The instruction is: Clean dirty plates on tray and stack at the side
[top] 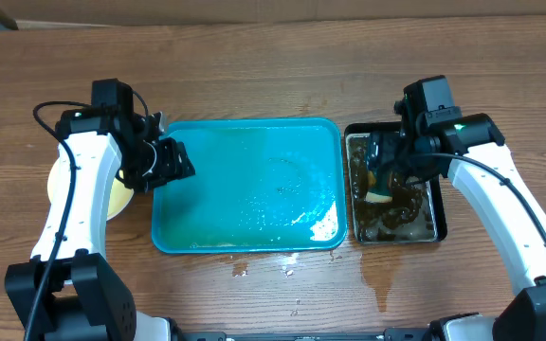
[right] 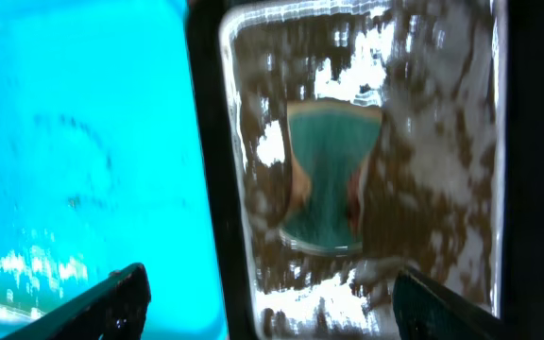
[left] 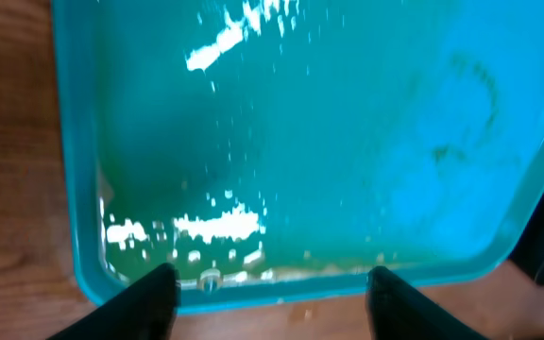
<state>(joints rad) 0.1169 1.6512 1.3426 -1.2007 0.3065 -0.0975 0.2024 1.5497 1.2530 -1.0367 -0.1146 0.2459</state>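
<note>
The teal tray lies mid-table, wet, with no plates on it; it also fills the left wrist view. A pale yellow-green plate lies on the table left of the tray, mostly hidden under my left arm; other plates are not visible. My left gripper is open and empty at the tray's left rim. My right gripper is open and empty above the black-rimmed pan, its fingers straddling the pan's rim. A green sponge lies in the brown water.
The black-rimmed pan of brown water stands right of the tray, touching it. Water is spilled on the wooden table in front of the pan and tray. Cardboard runs along the far edge.
</note>
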